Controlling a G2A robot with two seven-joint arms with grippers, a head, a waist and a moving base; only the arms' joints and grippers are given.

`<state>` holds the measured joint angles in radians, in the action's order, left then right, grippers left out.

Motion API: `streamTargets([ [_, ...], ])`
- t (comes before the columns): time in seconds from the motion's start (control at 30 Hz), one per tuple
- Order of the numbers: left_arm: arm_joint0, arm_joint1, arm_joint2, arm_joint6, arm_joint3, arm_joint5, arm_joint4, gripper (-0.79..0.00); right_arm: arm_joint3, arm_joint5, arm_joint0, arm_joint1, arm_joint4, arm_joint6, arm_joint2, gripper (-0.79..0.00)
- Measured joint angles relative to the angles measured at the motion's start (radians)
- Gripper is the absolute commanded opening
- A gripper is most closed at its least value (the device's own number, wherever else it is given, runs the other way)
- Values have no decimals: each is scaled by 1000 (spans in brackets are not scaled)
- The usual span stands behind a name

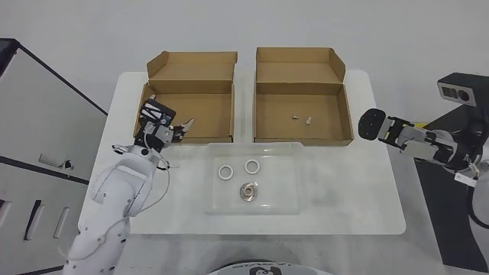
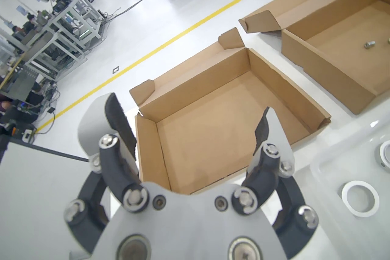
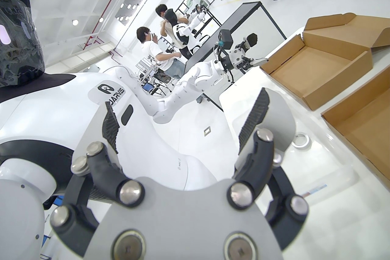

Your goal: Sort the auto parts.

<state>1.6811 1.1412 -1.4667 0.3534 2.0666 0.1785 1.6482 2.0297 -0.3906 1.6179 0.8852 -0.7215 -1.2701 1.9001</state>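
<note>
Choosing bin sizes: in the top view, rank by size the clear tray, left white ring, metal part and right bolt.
1. clear tray
2. left white ring and metal part, too alike to rank
3. right bolt

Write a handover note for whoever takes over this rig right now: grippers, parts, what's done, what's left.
Left gripper: open, empty, at the front corner of the left box.
Right gripper: open, empty, at the table's right edge beside the right box.
Parts: two small metal parts lie in the right box. The clear tray holds two white rings and a metal flanged part.
Done: two small parts boxed.
Left: three tray parts; left box has none yet.
</note>
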Motion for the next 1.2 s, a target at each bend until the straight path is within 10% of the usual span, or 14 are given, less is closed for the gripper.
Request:
streamTargets([
  [1.2,-93,-1,192,428,210,401,-49,0,0,0,0,0,0,0,0,0],
])
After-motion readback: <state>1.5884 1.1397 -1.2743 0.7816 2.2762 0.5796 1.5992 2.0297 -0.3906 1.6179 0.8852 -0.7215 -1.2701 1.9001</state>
